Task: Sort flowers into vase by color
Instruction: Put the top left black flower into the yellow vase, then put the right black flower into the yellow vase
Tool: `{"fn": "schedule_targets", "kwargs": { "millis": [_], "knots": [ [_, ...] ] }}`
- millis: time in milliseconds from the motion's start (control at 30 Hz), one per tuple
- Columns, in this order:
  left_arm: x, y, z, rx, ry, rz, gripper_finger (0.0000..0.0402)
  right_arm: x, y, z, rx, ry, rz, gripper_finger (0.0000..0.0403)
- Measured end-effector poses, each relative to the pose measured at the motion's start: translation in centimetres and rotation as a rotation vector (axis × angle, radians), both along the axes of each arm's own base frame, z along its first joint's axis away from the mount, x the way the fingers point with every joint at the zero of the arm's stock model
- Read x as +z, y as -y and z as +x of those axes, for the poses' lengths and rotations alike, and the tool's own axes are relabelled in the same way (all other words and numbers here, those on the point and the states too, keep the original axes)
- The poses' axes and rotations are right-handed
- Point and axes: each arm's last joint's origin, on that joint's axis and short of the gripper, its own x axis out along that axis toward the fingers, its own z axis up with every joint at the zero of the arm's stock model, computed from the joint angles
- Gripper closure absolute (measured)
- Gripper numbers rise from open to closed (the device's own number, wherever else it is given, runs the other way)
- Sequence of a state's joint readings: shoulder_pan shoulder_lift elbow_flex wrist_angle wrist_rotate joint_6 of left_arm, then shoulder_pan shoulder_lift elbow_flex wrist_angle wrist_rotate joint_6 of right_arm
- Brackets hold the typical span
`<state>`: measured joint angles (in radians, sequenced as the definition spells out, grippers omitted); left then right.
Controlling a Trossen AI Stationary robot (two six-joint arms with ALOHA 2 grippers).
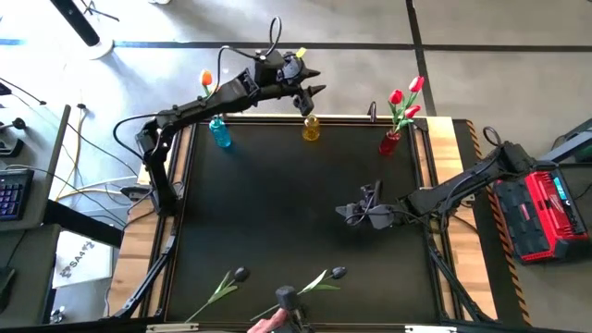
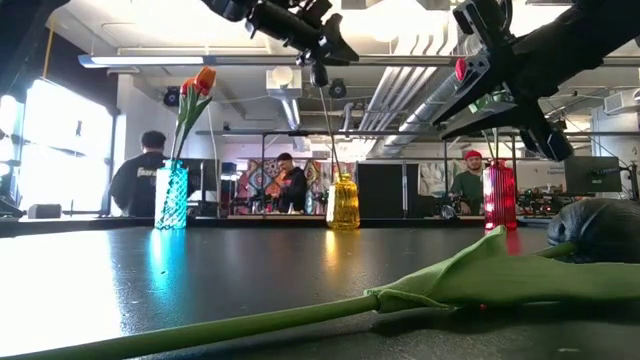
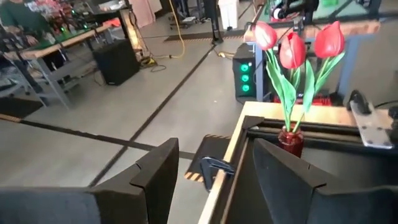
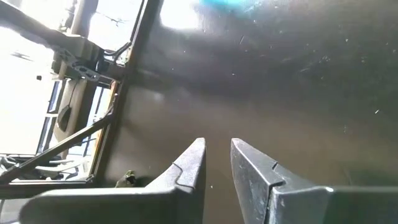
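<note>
Three vases stand along the table's far edge: a blue vase (image 1: 220, 132) with an orange tulip (image 2: 200, 82), a yellow vase (image 1: 311, 128) and a red vase (image 1: 389, 141) with red tulips (image 3: 292, 50). A thin stem (image 2: 328, 140) stands in the yellow vase (image 2: 343, 202), with a dark head (image 2: 318, 72) just under my left gripper (image 1: 313, 92). The left gripper is open above that vase, with nothing between its fingers (image 3: 214, 149). My right gripper (image 1: 350, 211) hovers over the table's right middle, partly open and empty (image 4: 217, 146). Two black tulips (image 1: 239, 275) (image 1: 338, 273) lie flat near the near edge.
The black tabletop (image 1: 277, 203) has a raised frame on wooden boards. A red and black box (image 1: 546, 215) sits off the right edge. The nearer black tulip's leaf and stem (image 2: 480, 280) lie across the foreground of the low view. People stand in the room behind the table.
</note>
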<state>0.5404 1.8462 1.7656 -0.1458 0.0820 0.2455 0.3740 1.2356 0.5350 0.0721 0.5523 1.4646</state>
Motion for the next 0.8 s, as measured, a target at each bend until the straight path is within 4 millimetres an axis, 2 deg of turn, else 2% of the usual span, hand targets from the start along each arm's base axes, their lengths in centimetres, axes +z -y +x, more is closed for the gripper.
{"fn": "schedule_targets", "kwargs": {
  "millis": [267,600,800],
  "knots": [
    [0.9,0.0,-0.2,0.010,-0.015,0.017,0.0206,0.2,0.1,-0.3,-0.001,-0.005,-0.009,0.0338],
    [3.7,0.4,-0.8,0.016,0.005,-0.004,0.0206,0.2,0.1,-0.3,-0.004,-0.004,-0.005,0.0338],
    [5.0,1.7,-1.1,0.004,-0.094,0.008,0.0208,0.1,0.1,-0.3,-0.004,-0.019,-0.010,0.0338]
  ]
}}
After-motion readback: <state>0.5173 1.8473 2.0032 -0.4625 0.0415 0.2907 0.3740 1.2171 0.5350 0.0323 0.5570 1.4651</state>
